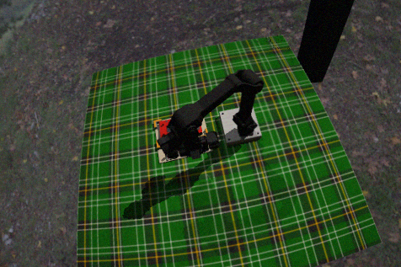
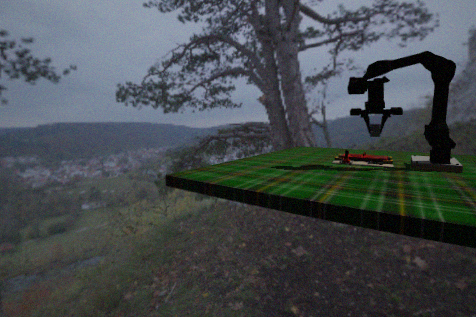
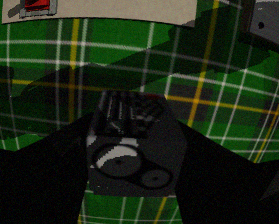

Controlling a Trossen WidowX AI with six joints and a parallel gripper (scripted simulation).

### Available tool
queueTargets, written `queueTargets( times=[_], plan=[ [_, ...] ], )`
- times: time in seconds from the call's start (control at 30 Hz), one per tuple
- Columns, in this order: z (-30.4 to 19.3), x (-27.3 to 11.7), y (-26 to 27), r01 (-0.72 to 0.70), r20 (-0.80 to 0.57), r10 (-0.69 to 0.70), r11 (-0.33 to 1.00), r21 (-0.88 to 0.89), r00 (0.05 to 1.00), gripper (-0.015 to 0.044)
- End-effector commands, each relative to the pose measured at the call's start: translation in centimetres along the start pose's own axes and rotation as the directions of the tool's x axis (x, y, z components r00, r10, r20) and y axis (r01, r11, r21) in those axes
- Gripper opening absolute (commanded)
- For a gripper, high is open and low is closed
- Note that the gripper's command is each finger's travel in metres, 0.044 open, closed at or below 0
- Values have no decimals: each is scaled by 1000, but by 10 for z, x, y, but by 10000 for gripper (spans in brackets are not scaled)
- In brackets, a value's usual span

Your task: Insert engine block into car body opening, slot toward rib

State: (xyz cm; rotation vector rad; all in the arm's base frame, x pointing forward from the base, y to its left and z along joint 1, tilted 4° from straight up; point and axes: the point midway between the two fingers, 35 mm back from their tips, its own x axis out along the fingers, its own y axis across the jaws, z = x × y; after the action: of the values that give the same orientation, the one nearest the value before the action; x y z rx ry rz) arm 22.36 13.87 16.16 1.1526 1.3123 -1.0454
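We had the gripper (image 1: 189,146) (image 2: 375,132) (image 3: 131,123) part-closed on the engine block (image 2: 375,129) (image 3: 136,165), fingers on opposite sides. Block hung clear above the red car body (image 1: 163,127) (image 2: 369,158), not in its opening. Wrist view: ribbed top toward 12 o'clock, two-pulley face toward 6, beige board (image 1: 165,157) (image 3: 110,10) at 11. Top view: arm base plate (image 1: 229,120) (image 2: 451,161) (image 3: 274,25) sat at 3 o'clock from the car body. We couldn't tell slot-to-rib alignment.
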Motion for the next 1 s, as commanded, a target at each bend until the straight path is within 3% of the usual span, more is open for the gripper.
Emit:
queueTargets(
  times=[0.0, 0.47, 0.97],
  plan=[
    [-1, 1, 0, -4, -8, 3, 999, -45, 1000, 0],
    [-1, 9, 0, -7, -8, 4, 870, -493, 1000, 0],
    [0, 11, 0, -9, -8, 4, 511, -860, 1000, 0]
  ],
)
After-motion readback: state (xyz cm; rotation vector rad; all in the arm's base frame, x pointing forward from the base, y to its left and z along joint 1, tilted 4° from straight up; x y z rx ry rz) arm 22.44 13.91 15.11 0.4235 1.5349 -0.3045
